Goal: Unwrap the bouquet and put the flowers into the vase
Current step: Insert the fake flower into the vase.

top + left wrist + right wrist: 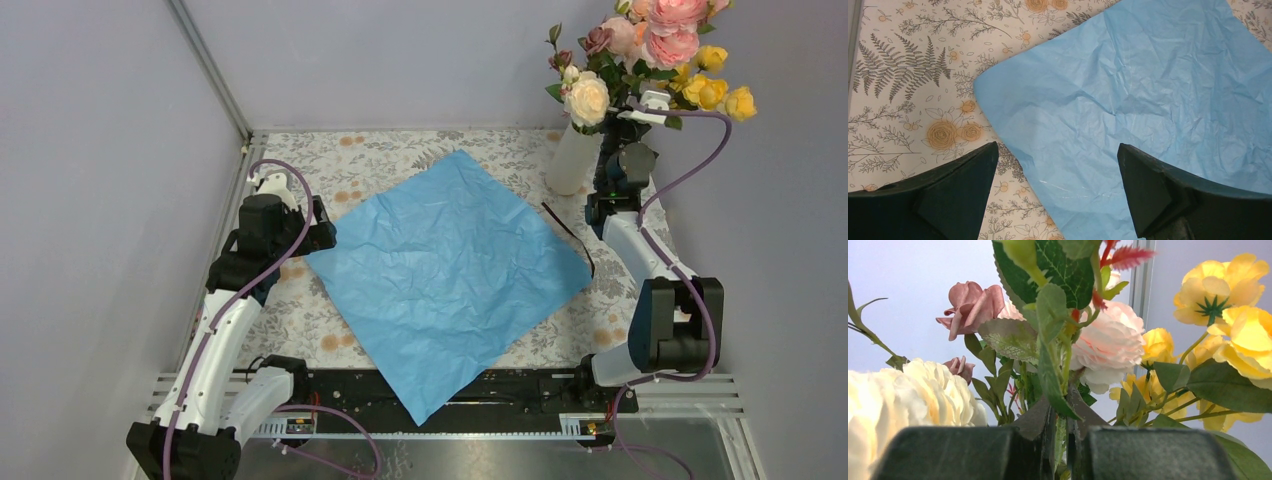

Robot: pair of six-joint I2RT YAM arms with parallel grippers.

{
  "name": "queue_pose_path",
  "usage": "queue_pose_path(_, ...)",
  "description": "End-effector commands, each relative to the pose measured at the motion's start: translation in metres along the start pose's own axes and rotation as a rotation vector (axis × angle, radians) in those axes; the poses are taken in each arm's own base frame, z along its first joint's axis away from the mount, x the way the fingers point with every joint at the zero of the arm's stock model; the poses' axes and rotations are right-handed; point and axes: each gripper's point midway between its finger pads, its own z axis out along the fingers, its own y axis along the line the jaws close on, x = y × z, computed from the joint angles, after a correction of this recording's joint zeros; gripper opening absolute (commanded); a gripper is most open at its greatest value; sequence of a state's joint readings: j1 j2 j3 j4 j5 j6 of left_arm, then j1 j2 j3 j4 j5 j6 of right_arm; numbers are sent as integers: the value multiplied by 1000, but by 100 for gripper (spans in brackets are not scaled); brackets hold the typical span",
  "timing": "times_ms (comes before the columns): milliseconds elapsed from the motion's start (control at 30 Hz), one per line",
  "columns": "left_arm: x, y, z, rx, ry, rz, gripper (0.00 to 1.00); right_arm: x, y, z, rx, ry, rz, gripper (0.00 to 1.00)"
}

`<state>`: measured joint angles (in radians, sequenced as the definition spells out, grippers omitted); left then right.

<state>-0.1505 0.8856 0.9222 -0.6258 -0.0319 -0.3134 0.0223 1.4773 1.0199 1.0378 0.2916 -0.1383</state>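
Right end effector (1060, 442) pinches the flowers (668, 45) — blue paper (450, 270) lies flat.

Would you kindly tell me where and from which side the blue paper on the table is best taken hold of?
Probably its left corner, approached from the left by the left gripper, which hangs open close by. The blue paper lies spread flat on the tablecloth, so its middle offers nothing to pinch; at a corner one finger might slide under the edge.
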Motion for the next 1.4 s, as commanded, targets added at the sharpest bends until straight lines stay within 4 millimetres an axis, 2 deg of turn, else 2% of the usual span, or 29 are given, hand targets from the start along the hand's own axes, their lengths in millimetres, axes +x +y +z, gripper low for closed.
queue_pose_path(0,-14,-5,-1,31,-64,2,99,-34,-6,-1,6,-87,-82,4)
queue_pose_path(233,-14,-5,-1,30,-65,1,99,-65,-2,14,-8,-125,-115,3)
queue_pose_path(433,-14,-4,-2,29,-68,2,99,-68,4,23,-34,-110,-111,3)
queue_pose_path(533,-14,-4,-2,30,-66,2,99,-54,4,19,-38,-81,-106,3)
queue_pose_path(667,-13,-5,-1,31,-63,3,99,-27,-1,14,-25,-37,-90,3)
queue_pose_path(800,-12,-4,1,27,-58,4,99,-2,1,11,-29,4,-45,3)
queue_pose_path(867,-12,-3,2,24,-54,4,99,7,-10,14,-9,19,-36,3)
queue_pose_path(1167,-11,-4,3,28,-48,3,99,50,-20,4,-11,104,-7,3)
queue_pose_path(1267,-11,-4,3,27,-47,3,99,57,-20,0,-14,115,-15,3)
queue_pose_path(1367,-11,-3,3,27,-46,3,99,48,-20,-1,-25,97,-26,3)
